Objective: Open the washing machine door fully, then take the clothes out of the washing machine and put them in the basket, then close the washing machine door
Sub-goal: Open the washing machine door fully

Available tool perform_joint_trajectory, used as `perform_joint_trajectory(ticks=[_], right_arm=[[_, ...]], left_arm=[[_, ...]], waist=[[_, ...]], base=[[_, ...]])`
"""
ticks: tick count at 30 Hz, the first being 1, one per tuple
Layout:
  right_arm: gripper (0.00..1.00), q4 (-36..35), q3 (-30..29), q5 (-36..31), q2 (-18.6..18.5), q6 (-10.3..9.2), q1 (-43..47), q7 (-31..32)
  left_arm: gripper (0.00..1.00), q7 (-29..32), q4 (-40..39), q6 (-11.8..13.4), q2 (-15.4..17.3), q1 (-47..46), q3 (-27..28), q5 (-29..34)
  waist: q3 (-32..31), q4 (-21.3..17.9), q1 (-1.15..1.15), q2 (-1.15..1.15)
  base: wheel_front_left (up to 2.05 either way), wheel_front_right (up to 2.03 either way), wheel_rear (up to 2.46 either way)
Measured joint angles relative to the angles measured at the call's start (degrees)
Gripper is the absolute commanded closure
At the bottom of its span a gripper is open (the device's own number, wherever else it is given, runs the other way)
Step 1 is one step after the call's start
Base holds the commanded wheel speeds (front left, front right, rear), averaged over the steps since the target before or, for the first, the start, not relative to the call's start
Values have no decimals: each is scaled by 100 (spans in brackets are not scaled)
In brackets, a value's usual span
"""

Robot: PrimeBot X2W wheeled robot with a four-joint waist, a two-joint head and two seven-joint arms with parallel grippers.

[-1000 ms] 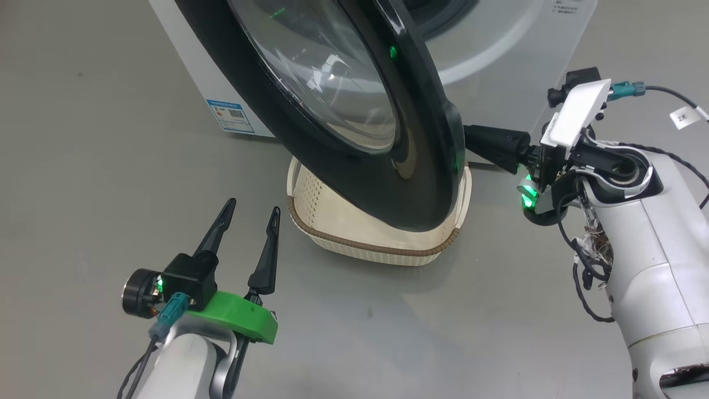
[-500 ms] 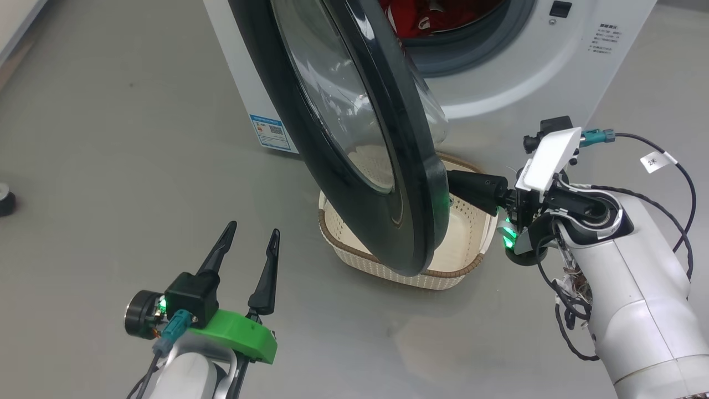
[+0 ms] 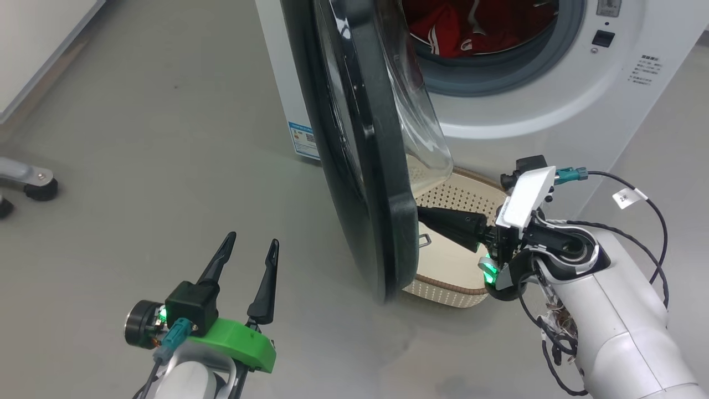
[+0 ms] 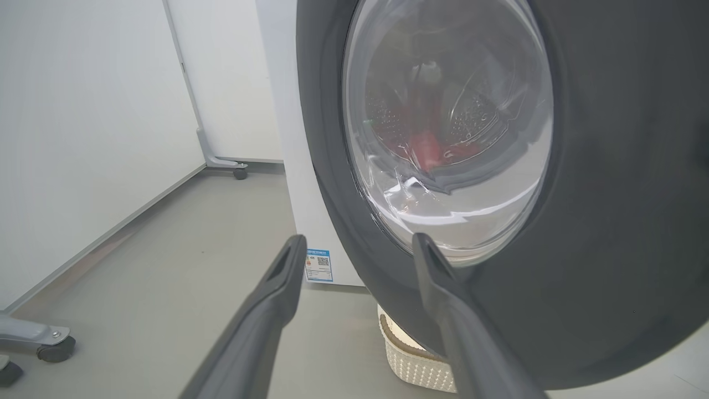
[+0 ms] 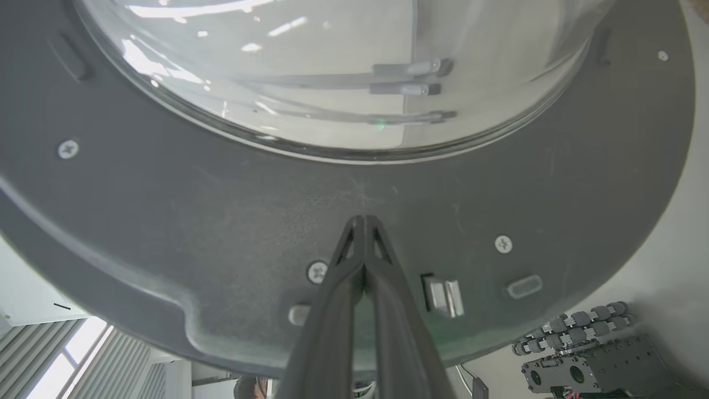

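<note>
The washing machine door (image 3: 354,138) stands ajar, its black rim edge-on in the head view. My right gripper (image 3: 422,214) is shut, and its tips rest against the door's inner face (image 5: 221,210) just below the glass bowl, close to the latch (image 5: 440,293). Low at the left, apart from the door's outer side, my left gripper (image 3: 246,246) is open and holds nothing. Red clothes (image 3: 454,27) lie in the drum of the white washing machine (image 3: 526,111). The cream basket (image 3: 460,266) sits on the floor under the door. Through the glass, the left wrist view shows the clothes (image 4: 424,149) as a red blur.
A caster wheel (image 3: 39,188) on a grey leg stands at the far left, beside a white panel (image 3: 33,50). A blue sticker (image 3: 303,139) marks the machine's side. Grey floor surrounds the left gripper. Dark equipment (image 5: 581,360) shows at the lower right of the right wrist view.
The door has swung wider, from showing its glass face to standing edge-on, with the shut right gripper against its inner side. The camera has shifted, bringing the drum and clothes into view.
</note>
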Motion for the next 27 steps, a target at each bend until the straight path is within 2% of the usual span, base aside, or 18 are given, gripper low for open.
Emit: perform_joint_trajectory(ticks=[9, 14, 27], right_arm=[[100, -343, 587, 623, 5, 0, 186, -233], [100, -459, 857, 749, 15, 1, 194, -382], [100, -578, 1044, 899, 24, 1, 282, -954]], left_arm=[[0, 0, -1, 0, 7, 42, 47, 41], [0, 0, -14, 0, 15, 68, 96, 57], [0, 0, -80, 0, 16, 97, 198, 57]], waist=[[-71, 203, 0, 0], [-70, 245, 0, 0], [-34, 275, 0, 0]], base=[[0, 0, 0], [0, 0, 0], [0, 0, 0]])
